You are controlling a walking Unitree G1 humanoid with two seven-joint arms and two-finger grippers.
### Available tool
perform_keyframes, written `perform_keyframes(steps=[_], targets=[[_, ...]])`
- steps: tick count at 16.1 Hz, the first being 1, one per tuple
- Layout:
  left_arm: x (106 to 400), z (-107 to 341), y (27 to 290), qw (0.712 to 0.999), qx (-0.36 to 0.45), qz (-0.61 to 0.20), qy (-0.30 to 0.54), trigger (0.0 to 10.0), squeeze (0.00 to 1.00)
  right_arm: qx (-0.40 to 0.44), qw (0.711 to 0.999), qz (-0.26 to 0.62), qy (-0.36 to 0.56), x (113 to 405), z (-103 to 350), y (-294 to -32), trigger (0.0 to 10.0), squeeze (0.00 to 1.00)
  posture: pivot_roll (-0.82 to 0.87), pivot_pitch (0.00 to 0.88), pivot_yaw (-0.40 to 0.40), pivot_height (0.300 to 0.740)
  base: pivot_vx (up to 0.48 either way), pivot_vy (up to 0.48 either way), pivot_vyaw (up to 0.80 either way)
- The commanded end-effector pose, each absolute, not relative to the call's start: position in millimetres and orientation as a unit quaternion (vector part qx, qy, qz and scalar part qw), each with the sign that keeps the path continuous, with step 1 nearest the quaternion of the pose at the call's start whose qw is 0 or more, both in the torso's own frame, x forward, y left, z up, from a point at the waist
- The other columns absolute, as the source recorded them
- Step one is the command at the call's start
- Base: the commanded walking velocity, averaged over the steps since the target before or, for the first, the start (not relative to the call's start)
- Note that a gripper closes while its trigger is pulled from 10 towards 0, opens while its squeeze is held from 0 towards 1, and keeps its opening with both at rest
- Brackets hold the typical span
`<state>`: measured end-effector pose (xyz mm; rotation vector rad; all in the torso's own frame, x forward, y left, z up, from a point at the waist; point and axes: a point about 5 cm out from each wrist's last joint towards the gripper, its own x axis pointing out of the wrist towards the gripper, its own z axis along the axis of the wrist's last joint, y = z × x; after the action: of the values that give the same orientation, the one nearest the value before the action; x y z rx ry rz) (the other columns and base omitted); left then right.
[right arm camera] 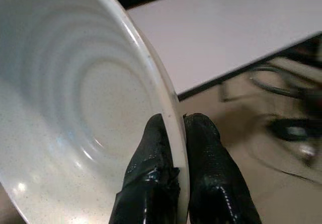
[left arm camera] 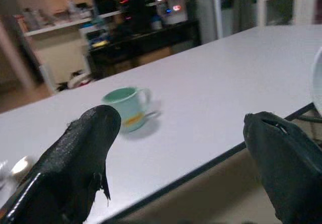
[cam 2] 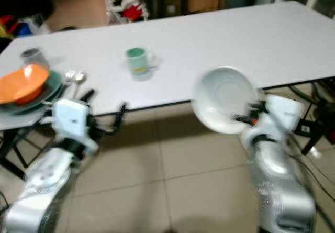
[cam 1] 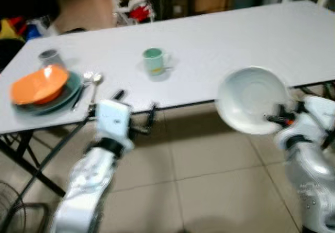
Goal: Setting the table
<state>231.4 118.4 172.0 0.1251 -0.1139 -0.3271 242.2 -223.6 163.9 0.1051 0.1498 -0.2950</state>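
Note:
A white bowl (cam 1: 251, 99) hangs tilted at the front edge of the white table (cam 1: 235, 39), right of centre. My right gripper (cam 1: 275, 119) is shut on its rim, one finger inside and one outside, as the right wrist view shows (right arm camera: 176, 126). A green mug (cam 1: 153, 61) stands mid-table. At the far left an orange bowl (cam 1: 41, 84) sits on a teal plate (cam 1: 72, 94), with spoons (cam 1: 94, 80) beside it. My left gripper (cam 1: 135, 107) is open and empty, above the table's front edge, facing the mug (left arm camera: 126, 108).
A grey cup (cam 1: 49, 57) stands behind the orange bowl. Black folding table legs (cam 1: 31, 165) and a wire object (cam 1: 10, 207) are at the lower left. Beige tiled floor (cam 1: 209, 191) lies in front. Shelves with red items (cam 1: 138, 10) and boxes stand behind the table.

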Motion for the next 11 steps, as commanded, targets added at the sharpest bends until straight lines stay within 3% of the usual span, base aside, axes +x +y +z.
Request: perform_keyframes(steps=[1,2,5,11], targets=[[231.5,172.4,126.8,0.984,0.074,-0.151,-0.055,10.0,0.0,0.069,0.991,-0.103,0.045,248.9,177.4,-208.3,10.0,0.0,-0.14,0.01,0.094,0.74,0.368,0.0,0.0],[231.4,172.2,126.7,0.984,0.074,-0.15,-0.055,10.0,0.0,0.073,0.991,-0.097,0.045,249.5,178.0,-207.4,10.0,0.0,-0.14,0.01,0.094,0.74,0.368,0.0,0.0],[228.2,167.3,130.9,0.986,0.076,-0.145,-0.044,10.0,0.0,0.131,0.986,0.037,0.1,265.2,182.0,-185.7,10.0,0.0,-0.14,0.019,0.083,0.74,0.35,0.0,0.0],[222.2,163.2,141.5,0.987,0.089,-0.133,-0.03,10.0,0.0,0.15,0.959,0.127,0.202,288.1,179.6,-180.5,10.0,0.0,-0.12,0.023,0.064,0.74,0.345,0.0,0.0]])
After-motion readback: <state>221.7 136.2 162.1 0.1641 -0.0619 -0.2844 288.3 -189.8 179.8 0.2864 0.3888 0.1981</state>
